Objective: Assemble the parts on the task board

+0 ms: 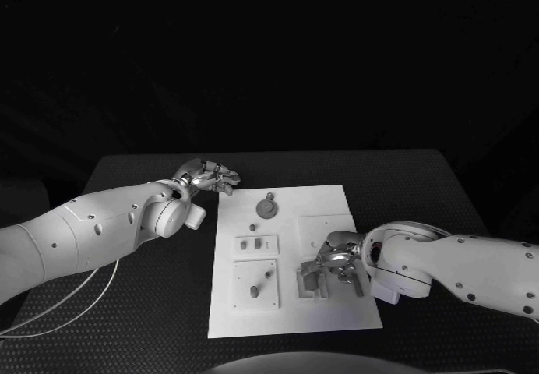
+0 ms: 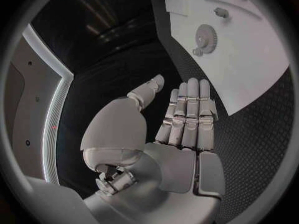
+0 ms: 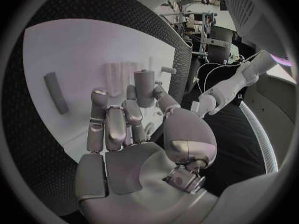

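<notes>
The white task board [image 1: 294, 312] lies in the middle of the black table. My right hand [image 1: 340, 262] hovers over the board's near right part and pinches a short grey cylinder [image 3: 144, 87] between thumb and fingers, close above a ribbed fixture [image 1: 311, 284]. My left hand [image 1: 209, 177] is over the bare table just off the board's far left corner, its fingers [image 2: 189, 109] straight and side by side, holding nothing. A round gear [image 1: 267, 207] lies flat on the board's far part, also seen as the gear [image 2: 205, 36] in the left wrist view.
Small grey pieces [image 1: 257, 245] sit in a plate at the board's left middle, and further pieces [image 1: 259, 285] in a square plate nearer me. A grey bar [image 3: 56, 92] lies flat on the board. A white cable [image 1: 79, 300] loops over the table at the left.
</notes>
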Controlling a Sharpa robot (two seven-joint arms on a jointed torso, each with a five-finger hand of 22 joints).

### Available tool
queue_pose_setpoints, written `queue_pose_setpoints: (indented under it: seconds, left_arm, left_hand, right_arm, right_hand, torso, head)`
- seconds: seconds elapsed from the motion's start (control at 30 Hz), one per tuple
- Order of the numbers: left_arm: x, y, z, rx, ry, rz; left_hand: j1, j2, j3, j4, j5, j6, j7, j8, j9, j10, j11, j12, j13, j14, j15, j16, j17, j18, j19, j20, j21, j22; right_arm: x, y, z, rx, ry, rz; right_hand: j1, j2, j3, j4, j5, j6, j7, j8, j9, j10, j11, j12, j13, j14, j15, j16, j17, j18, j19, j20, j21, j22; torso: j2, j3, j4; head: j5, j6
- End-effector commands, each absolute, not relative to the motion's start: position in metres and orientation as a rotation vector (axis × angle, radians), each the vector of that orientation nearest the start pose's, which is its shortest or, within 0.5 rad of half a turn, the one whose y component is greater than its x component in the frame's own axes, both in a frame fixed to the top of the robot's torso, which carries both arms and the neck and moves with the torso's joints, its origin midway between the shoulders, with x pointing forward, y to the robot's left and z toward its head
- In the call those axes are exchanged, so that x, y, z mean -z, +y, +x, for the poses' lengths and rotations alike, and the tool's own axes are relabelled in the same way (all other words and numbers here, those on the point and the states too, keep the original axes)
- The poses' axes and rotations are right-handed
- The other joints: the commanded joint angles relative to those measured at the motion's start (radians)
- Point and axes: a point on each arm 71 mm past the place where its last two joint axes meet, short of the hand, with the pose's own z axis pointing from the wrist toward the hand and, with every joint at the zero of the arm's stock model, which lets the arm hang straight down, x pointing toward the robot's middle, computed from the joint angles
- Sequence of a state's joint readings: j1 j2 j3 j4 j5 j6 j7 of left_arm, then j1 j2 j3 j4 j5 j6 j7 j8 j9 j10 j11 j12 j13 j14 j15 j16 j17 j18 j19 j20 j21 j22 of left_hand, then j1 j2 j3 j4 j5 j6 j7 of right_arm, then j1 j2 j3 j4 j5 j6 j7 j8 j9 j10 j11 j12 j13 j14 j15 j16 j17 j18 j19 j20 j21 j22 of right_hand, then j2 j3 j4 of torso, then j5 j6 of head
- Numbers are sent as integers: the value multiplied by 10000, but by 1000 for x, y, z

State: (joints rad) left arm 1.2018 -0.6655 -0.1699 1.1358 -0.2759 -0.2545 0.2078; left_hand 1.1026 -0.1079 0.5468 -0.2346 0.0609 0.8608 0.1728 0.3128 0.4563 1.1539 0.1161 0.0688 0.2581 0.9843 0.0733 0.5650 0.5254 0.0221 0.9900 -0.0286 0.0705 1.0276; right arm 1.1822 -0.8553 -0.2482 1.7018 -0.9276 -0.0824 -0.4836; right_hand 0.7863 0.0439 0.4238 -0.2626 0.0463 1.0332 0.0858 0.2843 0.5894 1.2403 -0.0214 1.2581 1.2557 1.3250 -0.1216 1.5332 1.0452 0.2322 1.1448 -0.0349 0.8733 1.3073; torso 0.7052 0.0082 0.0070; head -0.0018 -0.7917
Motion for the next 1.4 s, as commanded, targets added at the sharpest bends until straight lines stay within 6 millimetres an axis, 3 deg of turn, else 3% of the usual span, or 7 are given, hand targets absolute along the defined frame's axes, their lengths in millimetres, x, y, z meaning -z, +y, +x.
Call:
queue_pose_setpoints:
  seconds: [0.03,1.0,1.4]
  left_arm:
    - [250,232,535,11416,17170,-9290]
    - [250,234,535,11395,17157,-9300]
    - [250,234,534,11400,17166,-9300]
  left_hand:
    - [20,14,48,9,19,-39,17,21,-11,-32,35,7,-17,83,16,-64,12,91,38,44,-3,-16]
    - [11,16,48,17,19,-42,22,25,-15,-34,36,12,-23,89,16,-86,40,91,39,44,-3,-20]
    - [-20,28,40,44,17,-38,32,32,-17,-28,40,18,-27,98,16,-103,66,90,44,45,-1,-23]
  right_arm:
    - [286,-181,396,-5463,24646,2337]
    - [290,-177,392,-5491,25013,2111]
    - [292,-177,395,-5281,24709,1998]
  right_hand:
    - [41,116,270,-226,43,61,27,-11,44,56,2,35,-6,6,-19,6,-27,296,9,-11,47,200]
    - [-255,-48,299,-138,43,84,25,-34,45,-8,1,-6,-30,-31,-17,-7,-41,296,-15,-3,32,197]
    - [-399,-223,334,-95,44,45,35,-74,34,-92,9,-77,-89,-61,-16,-15,-73,296,-23,-7,24,195]
  torso:
    - [-4,2,1]
    - [-3,8,-10]
    - [-5,6,-12]
  head:
    - [28,-6]
    - [90,-44]
    - [98,-52]
